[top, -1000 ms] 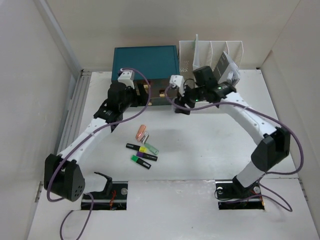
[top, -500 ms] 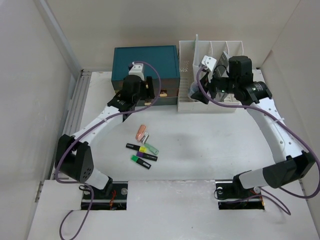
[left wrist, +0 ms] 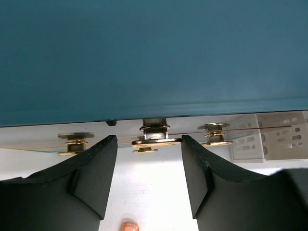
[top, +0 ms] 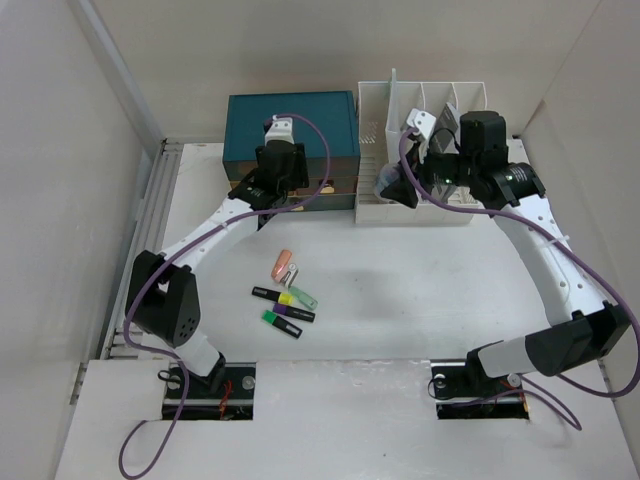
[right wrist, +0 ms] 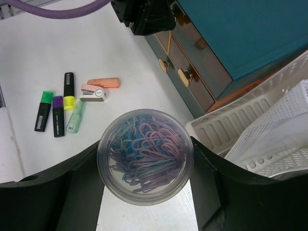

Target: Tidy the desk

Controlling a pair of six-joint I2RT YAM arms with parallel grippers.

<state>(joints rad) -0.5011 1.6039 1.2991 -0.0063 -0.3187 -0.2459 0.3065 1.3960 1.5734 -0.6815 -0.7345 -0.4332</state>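
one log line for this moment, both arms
left jaws: open, flanking middle gold knob of teal drawer box | right jaws: shut on cup of paper clips near file rack | desk: highlighters loose

Back edge crowded, front and right side open.

The teal drawer box at 11 o'clock and the white file rack at 1 o'clock stand side by side, walling off the back of the desk. The left gripper sits against the drawer front, fingers apart, with slim gaps either side of a brass knob. The right gripper, clamped on a jar of paper clips, hangs before the rack. Highlighters and a small stapler clutter 9 o'clock. From 3 to 6 o'clock there is free passage.
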